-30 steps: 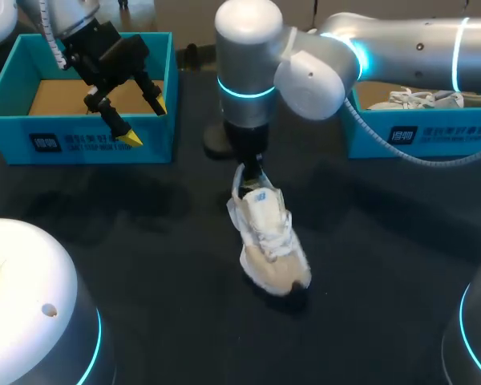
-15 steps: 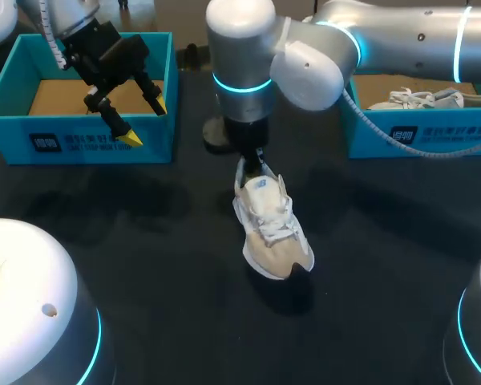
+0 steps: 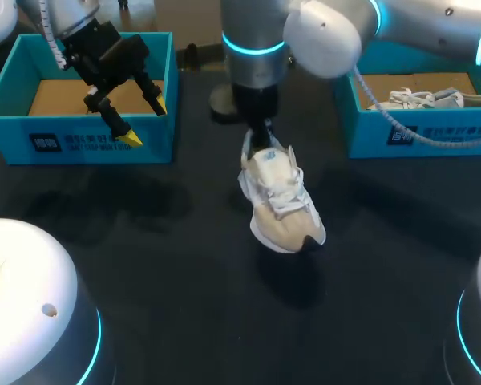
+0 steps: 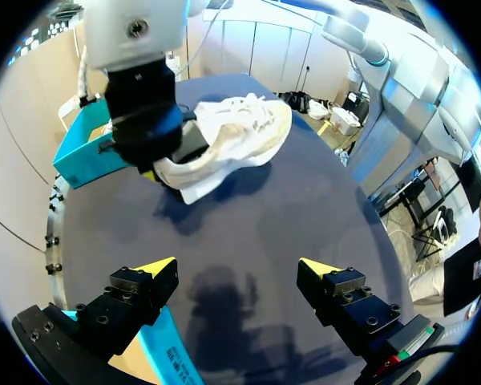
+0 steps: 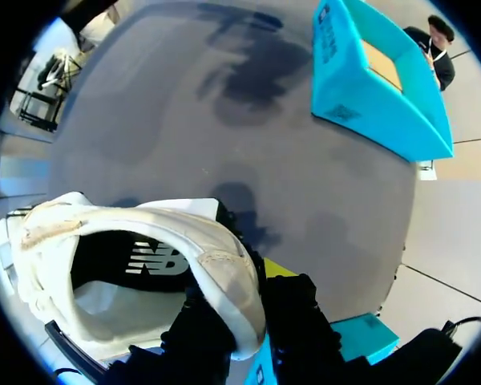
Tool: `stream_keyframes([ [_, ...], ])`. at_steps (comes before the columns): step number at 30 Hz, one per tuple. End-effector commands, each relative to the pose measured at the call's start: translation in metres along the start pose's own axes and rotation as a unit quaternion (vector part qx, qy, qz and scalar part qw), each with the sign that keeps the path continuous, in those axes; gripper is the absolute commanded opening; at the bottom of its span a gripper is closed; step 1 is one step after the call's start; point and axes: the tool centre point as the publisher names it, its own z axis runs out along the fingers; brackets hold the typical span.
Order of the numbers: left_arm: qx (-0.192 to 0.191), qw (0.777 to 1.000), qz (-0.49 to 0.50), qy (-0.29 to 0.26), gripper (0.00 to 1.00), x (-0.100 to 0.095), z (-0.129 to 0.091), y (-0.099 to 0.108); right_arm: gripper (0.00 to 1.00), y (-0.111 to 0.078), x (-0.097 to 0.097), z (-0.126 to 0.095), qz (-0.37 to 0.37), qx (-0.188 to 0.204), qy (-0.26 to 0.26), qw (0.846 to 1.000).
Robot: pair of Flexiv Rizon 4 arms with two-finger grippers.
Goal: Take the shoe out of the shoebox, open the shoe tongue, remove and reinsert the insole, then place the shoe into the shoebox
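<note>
The right gripper (image 3: 260,138) is clamped on the heel of the shoe (image 3: 282,204), which hangs over mid-table, between the left shoebox (image 3: 64,144) and the right shoebox (image 3: 433,136), well apart from both. The shoe's long axis runs far to near, toe pointing near and slightly right. The left gripper (image 3: 144,120) hovers spread wide, holding nothing, over the left shoebox's near wall.
</note>
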Motion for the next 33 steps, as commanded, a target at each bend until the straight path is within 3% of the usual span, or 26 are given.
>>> stream_keyframes([
  [1,-0.001,1.000,0.000,-0.001,1.00,0.001,0.000,0.000,0.00,-0.017,-0.007,-0.031,0.001,0.001,-0.005,1.000],
  [10,-0.001,1.000,0.000,-0.001,1.00,0.001,0.000,0.000,0.00,-0.051,-0.032,-0.068,0.016,-0.015,-0.023,1.000],
  [28,-0.001,1.000,0.000,-0.001,1.00,0.001,0.000,0.000,0.00,-0.093,-0.067,-0.109,0.008,-0.030,-0.057,0.998],
  [33,-0.001,1.000,0.000,-0.001,1.00,0.001,0.000,0.000,0.00,-0.104,-0.077,-0.116,0.008,-0.011,-0.073,0.997],
])
